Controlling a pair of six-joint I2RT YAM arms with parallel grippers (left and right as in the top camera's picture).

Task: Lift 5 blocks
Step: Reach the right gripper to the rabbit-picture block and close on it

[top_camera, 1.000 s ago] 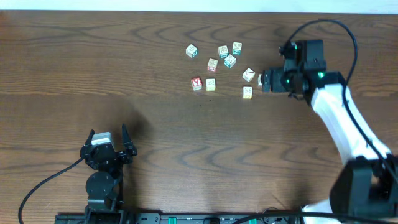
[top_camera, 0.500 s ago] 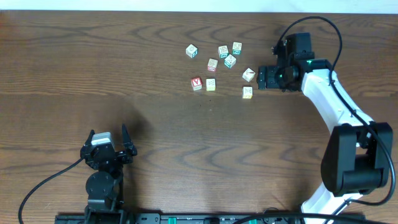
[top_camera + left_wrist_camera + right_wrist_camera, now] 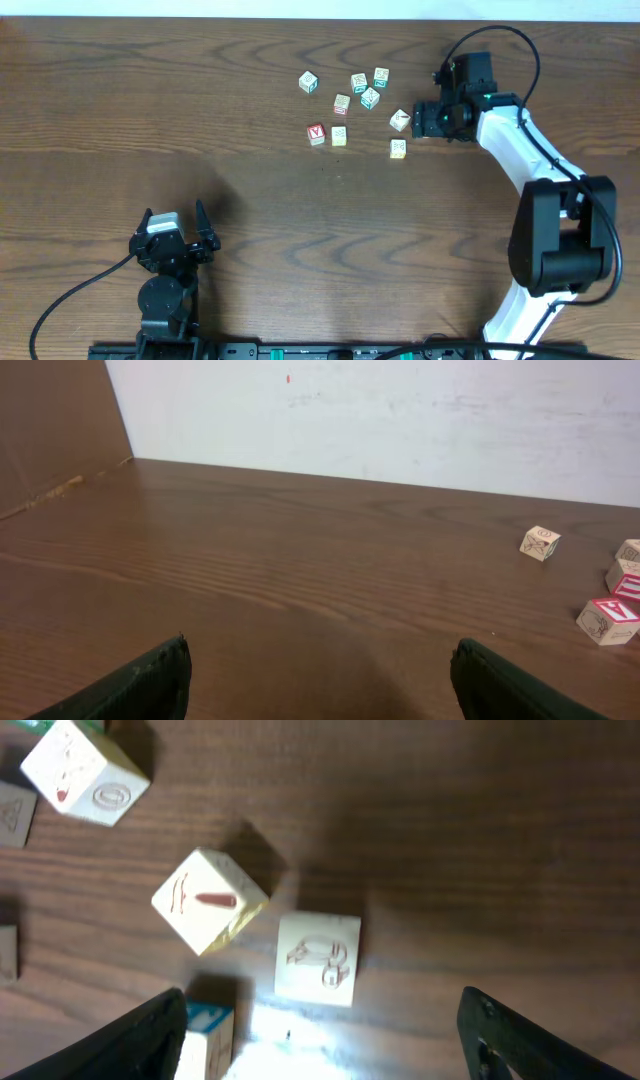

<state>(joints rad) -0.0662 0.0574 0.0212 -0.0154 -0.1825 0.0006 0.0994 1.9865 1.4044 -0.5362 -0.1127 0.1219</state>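
The blocks (image 3: 398, 148) all sit loose on the counter (image 3: 200, 100), none of them lifted yet. I'll use the red V block (image 3: 316, 133) as my marker. One cream cube (image 3: 339, 135) is just beside it on the right arm's side, and two more lie farther out the same way. Another sits beyond it toward the far edge, mixed in with teal-printed cubes (image 3: 370, 98) that aren't wanted. The right tool (image 3: 425, 122) hangs at the outer end of that scatter, well apart from the V, spread wide with nothing in it. Its own camera shows a squared-up cube (image 3: 318, 960) in line with the gap, touched by neither finger, and a tilted cube (image 3: 210, 900) just beside its corner. The left tool (image 3: 175, 212) is well back from the V toward the near edge, also wide and empty. The blocks look like light, rigid wood with smooth printed faces, so I'd expect them to skate if nudged. The best hold is probably a square pinch on two opposite flat sides, keeping clear of the tilted neighbour.
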